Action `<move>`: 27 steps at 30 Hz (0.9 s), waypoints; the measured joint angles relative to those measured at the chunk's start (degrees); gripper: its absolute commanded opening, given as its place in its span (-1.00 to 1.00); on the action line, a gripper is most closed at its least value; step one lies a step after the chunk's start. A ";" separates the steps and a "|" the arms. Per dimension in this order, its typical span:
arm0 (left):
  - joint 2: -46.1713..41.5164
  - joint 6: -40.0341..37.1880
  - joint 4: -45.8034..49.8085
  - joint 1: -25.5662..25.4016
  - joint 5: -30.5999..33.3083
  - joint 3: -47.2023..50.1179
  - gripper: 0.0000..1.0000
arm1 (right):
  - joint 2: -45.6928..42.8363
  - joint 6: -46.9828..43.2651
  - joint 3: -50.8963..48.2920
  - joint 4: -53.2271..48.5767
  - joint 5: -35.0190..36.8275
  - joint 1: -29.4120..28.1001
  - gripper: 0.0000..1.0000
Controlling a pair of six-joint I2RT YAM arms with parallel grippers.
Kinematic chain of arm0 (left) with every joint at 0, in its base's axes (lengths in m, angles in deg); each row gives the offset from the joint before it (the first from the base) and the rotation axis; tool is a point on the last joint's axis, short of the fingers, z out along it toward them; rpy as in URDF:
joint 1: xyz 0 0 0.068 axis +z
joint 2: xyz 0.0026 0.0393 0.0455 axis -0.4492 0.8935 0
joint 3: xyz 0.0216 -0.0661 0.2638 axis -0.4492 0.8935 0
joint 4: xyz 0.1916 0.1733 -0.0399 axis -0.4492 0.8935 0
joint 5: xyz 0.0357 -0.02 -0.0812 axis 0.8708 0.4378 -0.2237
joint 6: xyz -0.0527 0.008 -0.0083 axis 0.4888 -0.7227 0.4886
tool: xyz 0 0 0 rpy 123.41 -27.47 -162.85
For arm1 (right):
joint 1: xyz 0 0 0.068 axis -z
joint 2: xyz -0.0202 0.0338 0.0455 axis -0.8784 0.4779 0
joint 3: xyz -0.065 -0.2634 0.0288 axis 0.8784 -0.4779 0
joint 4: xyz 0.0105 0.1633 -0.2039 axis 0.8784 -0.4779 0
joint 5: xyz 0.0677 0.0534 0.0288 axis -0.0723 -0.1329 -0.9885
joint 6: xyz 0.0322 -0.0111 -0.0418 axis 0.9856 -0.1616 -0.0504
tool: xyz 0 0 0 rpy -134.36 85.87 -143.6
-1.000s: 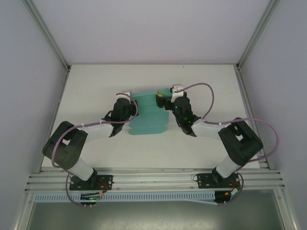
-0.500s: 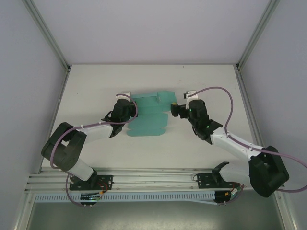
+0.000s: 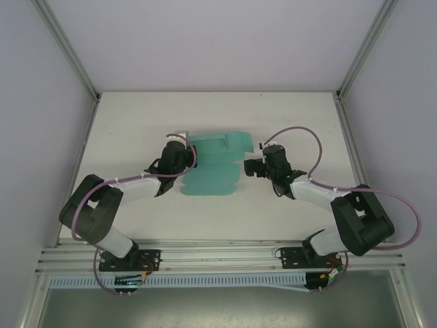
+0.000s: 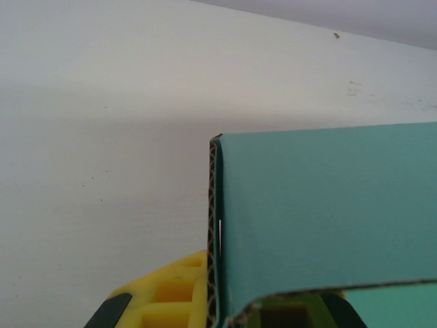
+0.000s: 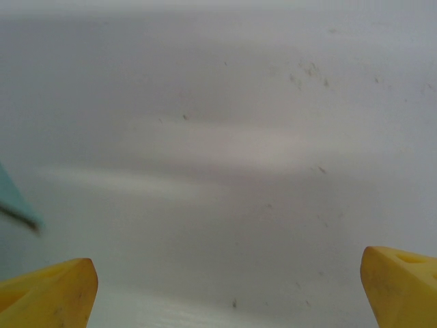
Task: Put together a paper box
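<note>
paper box (image 3: 212, 172), edge in left pincer (image 4: 225, 311)

A white table (image 3: 136, 123), lightly speckled, sits between grey walls (image 3: 34, 137) with aluminium rails (image 3: 218, 255) along its near edge.

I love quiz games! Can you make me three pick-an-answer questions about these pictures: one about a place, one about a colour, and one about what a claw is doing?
1. Where does the partly folded, corrugated-card paper box lie? A: on the white table. B: on the floor. C: on top of an arm.
2. What colour is it? A: red. B: teal-green. C: black.
3. How is the right gripper? A: shut on the box. B: wide open and empty. C: shut on a cable.
Answers: A, the top view shows it partly folded on the table; B, it looks teal in the top and left wrist views; B, its yellow fingertips stand far apart over bare table.
</note>
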 measured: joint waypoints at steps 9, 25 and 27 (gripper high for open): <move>0.02 0.00 0.28 0.00 -1.62 -0.11 -1.00 | 0.94 -1.31 3.17 8.70 -4.50 0.00 0.98; 0.09 3.45 -0.17 0.39 -0.63 -0.15 -1.00 | 11.41 12.63 7.80 14.23 -17.42 0.00 0.97; 0.09 4.13 -0.59 0.44 -0.11 -0.15 -1.00 | 12.35 14.51 8.74 14.19 -17.88 0.00 0.97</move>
